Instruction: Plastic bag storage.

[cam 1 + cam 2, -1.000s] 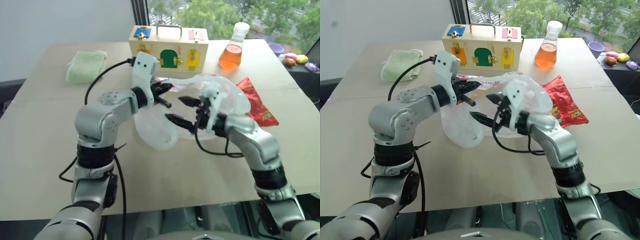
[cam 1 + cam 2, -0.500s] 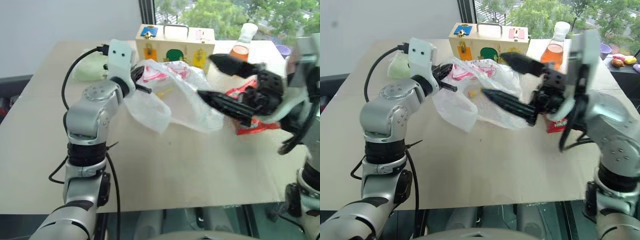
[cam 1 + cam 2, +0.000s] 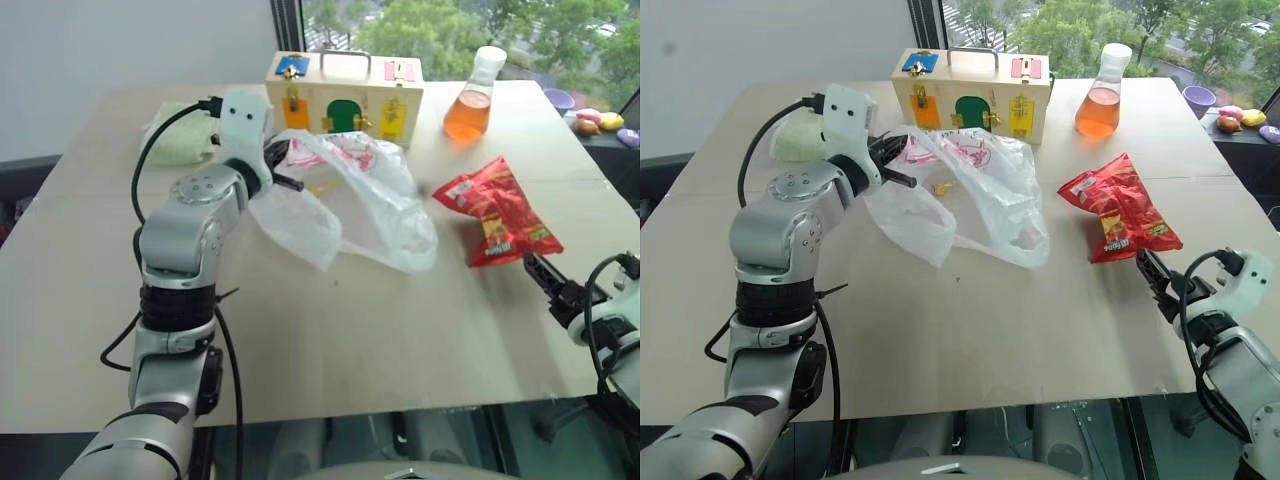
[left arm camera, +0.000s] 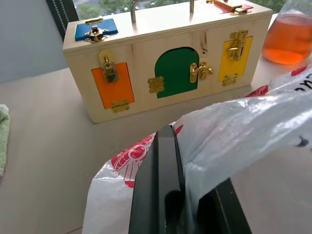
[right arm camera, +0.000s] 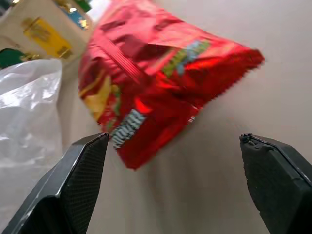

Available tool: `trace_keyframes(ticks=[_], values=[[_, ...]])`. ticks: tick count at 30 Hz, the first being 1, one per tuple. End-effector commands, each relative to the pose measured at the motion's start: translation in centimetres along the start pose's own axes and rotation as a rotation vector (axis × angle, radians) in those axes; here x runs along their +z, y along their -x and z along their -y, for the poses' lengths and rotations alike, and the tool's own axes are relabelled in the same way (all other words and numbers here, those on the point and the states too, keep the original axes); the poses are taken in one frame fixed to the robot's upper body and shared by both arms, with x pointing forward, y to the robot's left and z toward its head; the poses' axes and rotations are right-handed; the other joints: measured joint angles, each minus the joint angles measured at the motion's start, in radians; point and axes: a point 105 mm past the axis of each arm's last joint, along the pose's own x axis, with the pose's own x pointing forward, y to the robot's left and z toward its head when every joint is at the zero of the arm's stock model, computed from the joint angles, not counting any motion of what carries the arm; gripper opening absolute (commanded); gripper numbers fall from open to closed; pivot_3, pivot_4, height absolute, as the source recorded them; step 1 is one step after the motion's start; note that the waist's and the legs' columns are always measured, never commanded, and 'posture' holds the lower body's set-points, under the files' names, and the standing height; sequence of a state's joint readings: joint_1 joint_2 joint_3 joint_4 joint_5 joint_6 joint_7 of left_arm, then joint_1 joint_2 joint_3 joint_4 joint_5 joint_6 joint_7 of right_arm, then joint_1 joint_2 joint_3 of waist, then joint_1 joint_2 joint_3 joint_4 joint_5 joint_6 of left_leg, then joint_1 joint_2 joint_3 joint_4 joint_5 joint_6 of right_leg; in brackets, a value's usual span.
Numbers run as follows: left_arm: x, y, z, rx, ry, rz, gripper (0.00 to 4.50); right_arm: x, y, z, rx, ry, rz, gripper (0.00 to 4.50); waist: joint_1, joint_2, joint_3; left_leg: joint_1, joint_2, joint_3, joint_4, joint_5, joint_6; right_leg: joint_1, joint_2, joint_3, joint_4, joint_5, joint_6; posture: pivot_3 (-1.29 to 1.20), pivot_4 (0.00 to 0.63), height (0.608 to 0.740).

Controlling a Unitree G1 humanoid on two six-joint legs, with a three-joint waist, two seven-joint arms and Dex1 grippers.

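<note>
The plastic bag, crinkly translucent white with red print, lies spread on the table in front of the wooden box. My left gripper is shut on the bag's upper left edge and holds that edge well above the table. In the left wrist view, film is bunched between the black fingers. My right gripper is open and empty, low at the table's right edge, well apart from the bag. It points toward the red snack packet.
The tan table carries the red snack packet right of the bag. A flask of orange liquid stands at the back right and a folded green cloth at the back left. Small objects lie on a side surface.
My right arm swung away from the bag, out to the right and down to the table's edge, still open. The left gripper kept its grip and shifted slightly left; the bag settled flatter.
</note>
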State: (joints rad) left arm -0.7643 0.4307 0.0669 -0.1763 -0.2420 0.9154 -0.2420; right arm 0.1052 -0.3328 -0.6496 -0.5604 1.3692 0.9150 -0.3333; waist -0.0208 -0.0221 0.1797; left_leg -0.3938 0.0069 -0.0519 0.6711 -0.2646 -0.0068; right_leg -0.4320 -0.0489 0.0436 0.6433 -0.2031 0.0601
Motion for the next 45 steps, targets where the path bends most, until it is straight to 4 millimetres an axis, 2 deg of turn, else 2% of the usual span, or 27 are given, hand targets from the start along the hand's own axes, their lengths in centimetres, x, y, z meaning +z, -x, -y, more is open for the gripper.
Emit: trace_keyframes(ticks=[1,5,8,15,17,20,21,24,28,30,32,35,38,40,43,45], values=[[1.0,0.2,0.0,-0.002,-0.019,0.039,0.0,0.9,-1.1,-0.1,0.008,-0.091,0.044,4.43,0.0,0.0,0.0,0.001,0.0,0.0,0.0,0.0,0.0,0.001,0.0,0.0,0.0,0.0,0.0,0.0,0.15,0.74],[0.9,0.3,-0.1,0.0,-0.019,0.036,0.0,0.8,-3.1,0.6,0.004,-0.159,0.035,4.43,0.0,0.0,0.0,0.001,0.001,0.0,0.0,0.0,0.0,0.001,0.001,0.0,0.0,0.0,0.0,0.0,0.15,0.74],[0.8,0.5,-0.2,0.003,-0.019,0.032,0.0,1.0,-4.8,0.2,0.049,-0.217,0.037,4.43,0.0,0.0,0.0,0.0,0.001,0.001,0.0,0.0,0.0,0.0,0.002,0.0,-0.001,0.0,0.0,0.0,0.15,0.74],[0.6,1.0,-0.4,0.017,-0.015,0.026,0.0,0.5,-8.2,0.3,0.085,-0.24,0.012,4.43,0.001,0.0,0.0,0.0,0.002,0.001,0.0,0.0,0.0,0.0,0.002,0.0,-0.001,0.0,0.0,0.0,0.15,0.74],[0.5,1.1,-0.4,0.018,-0.015,0.023,0.0,-0.1,-9.2,0.5,0.083,-0.209,-0.015,4.43,0.0,0.0,0.0,0.0,0.002,0.001,0.0,0.0,0.0,0.001,0.002,0.001,-0.001,0.0,0.0,0.0,0.15,0.74],[0.4,1.3,-0.4,0.02,-0.012,0.019,0.0,-0.7,-10.1,0.9,0.076,-0.177,-0.024,3.6,-0.006,0.0,0.0,0.001,0.002,0.001,0.0,0.0,0.0,0.001,0.002,0.001,-0.001,0.0,0.0,0.0,0.15,0.74],[0.4,1.4,-0.5,0.021,-0.01,0.019,0.0,-0.5,-10.2,0.8,0.093,-0.176,-0.012,3.02,-0.008,0.0,0.0,0.001,0.002,0.001,0.0,0.0,0.0,0.001,0.002,0.001,-0.001,0.0,0.0,0.0,0.15,0.74],[0.5,1.5,-0.4,0.019,0.022,0.01,0.0,0.2,-9.9,0.1,0.144,-0.153,0.028,1.83,-0.012,0.0,0.0,0.001,0.002,0.001,0.0,0.0,0.0,0.001,0.002,0.001,0.0,0.0,0.0,0.0,0.15,0.74],[0.8,1.4,-0.3,0.01,0.054,0.008,0.0,2.0,-8.0,-1.6,0.23,-0.143,0.097,0.04,-0.013,0.0,0.0,0.0,0.002,0.001,0.0,0.0,0.0,0.001,0.002,0.001,0.0,0.0,0.0,0.0,0.15,0.74],[0.9,1.3,-0.3,0.008,0.071,0.006,0.0,2.6,-7.0,-2.3,0.26,-0.131,0.112,0.04,-0.011,0.0,0.0,0.0,0.002,0.0,0.0,0.0,0.0,0.001,0.002,0.0,0.0,0.0,0.0,0.0,0.15,0.74],[1.0,0.9,-0.2,0.004,0.085,0.003,0.0,3.3,-4.7,-3.7,0.336,-0.095,0.124,0.04,-0.01,0.0,0.0,0.0,0.001,0.0,0.0,0.0,0.0,0.0,0.001,0.0,0.0,0.0,0.0,0.0,0.15,0.74],[1.1,0.0,0.2,-0.013,0.093,-0.005,0.0,4.0,0.9,-7.0,0.544,-0.013,0.122,0.04,0.001,0.003,0.001,-0.001,0.001,-0.001,0.0,0.0,0.0,0.0,0.001,-0.001,-0.001,0.0,0.0,0.0,0.15,0.74],[1.3,-0.7,0.6,-0.029,0.091,-0.008,0.0,4.6,6.0,-10.4,0.758,-0.014,0.138,0.04,0.004,0.004,0.001,-0.002,0.001,-0.002,0.0,0.0,0.001,0.0,0.001,-0.002,-0.001,0.0,0.0,0.0,0.15,0.74],[1.4,-1.2,0.9,-0.045,0.09,-0.007,0.0,5.1,8.5,-12.2,0.857,-0.037,0.158,0.04,0.0,0.003,0.001,-0.001,0.001,-0.001,0.0,0.0,0.001,0.001,0.001,-0.001,-0.001,0.0,0.0,0.0,0.15,0.74],[1.8,-2.0,1.6,-0.076,0.08,-0.005,0.0,5.2,10.4,-15.3,0.986,-0.027,0.195,0.04,-0.002,0.002,0.001,0.001,0.002,-0.001,0.001,0.0,0.001,0.002,0.002,-0.001,-0.001,0.0,0.001,0.0,0.15,0.74],[2.0,-2.4,2.2,-0.107,0.076,-0.002,0.0,3.9,10.2,-17.2,1.04,0.01,0.109,0.04,-0.005,0.002,0.001,0.002,0.002,0.0,0.002,0.0,0.001,0.003,0.002,-0.001,-0.001,-0.002,0.004,0.0,0.15,0.74]])
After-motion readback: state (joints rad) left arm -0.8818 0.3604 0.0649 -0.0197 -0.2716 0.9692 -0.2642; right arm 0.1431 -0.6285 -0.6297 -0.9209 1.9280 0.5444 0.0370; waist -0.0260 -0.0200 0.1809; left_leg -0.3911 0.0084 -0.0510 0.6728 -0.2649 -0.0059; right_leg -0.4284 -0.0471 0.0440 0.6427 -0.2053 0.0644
